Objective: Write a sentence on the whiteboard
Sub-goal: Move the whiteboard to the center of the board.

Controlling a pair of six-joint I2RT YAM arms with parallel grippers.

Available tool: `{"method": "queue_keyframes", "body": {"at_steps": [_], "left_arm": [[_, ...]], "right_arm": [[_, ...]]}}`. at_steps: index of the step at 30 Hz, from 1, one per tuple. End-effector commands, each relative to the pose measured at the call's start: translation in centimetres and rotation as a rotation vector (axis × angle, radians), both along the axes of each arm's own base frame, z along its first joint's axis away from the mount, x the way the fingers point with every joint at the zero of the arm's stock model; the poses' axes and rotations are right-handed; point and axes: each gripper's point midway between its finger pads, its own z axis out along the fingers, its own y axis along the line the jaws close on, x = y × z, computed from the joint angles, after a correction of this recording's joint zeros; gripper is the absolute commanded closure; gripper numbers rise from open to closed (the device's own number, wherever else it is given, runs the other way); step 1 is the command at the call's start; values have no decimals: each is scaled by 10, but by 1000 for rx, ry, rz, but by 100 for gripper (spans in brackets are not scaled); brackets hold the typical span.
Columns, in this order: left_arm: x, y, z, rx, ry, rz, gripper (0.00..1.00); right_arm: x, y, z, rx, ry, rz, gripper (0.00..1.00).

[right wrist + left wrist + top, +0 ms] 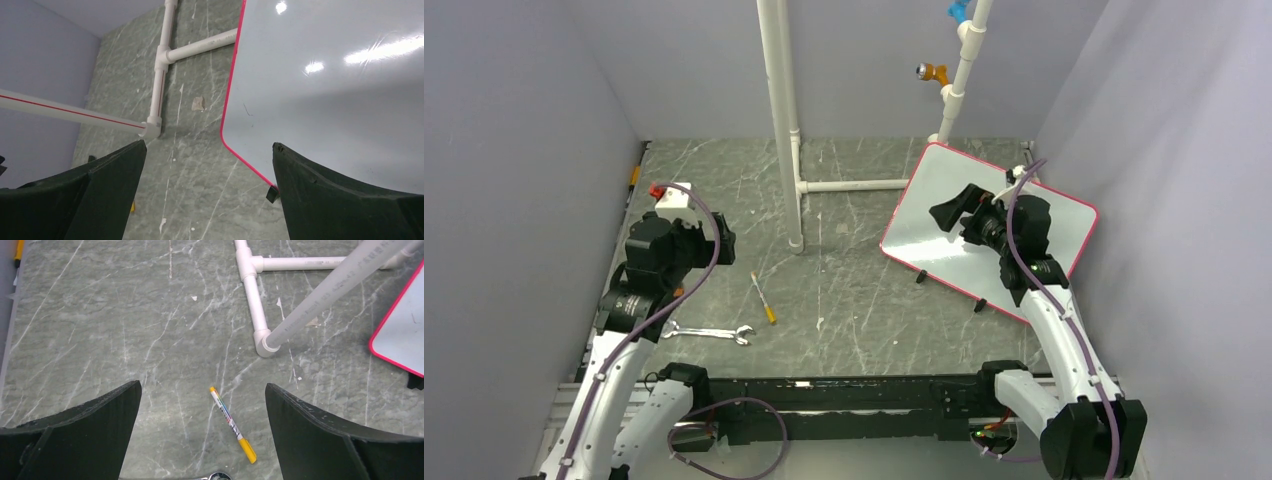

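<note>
— Whiteboard (924, 228): right half of the top view, set askew, far corner close to the right wall (1184, 150); its face shows glare and one small dark fleck
— Any print?
— Lettering along the PVC pipe (320, 305) and on the yellow-capped marker (232, 425), both too blurred to read
— Grippers?
— Left gripper (202, 390) and right gripper (207, 150) both spread wide, holding nothing; bare tabletop (100, 315) lies between marker and the board's pink edge
</note>
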Motion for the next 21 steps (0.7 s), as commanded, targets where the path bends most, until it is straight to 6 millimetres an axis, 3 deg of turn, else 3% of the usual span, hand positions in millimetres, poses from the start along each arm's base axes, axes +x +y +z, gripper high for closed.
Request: {"method": "queue_keyframes", "body": {"at_steps": [1,7,13,21], "left_arm": [[8,8,5,-9,3,69,1],[6,2,-9,-59,88,85,1],[-21,-5,-41,-82,232,83,1],[-36,-39,-72,-148,334,39,13]], "right_arm": [[3,6,35,1,-70,30,0],[1,11,35,-13,-54,60,0],[0,17,30,-48,4,85,0],[1,46,31,-124,12,125,0]]}}
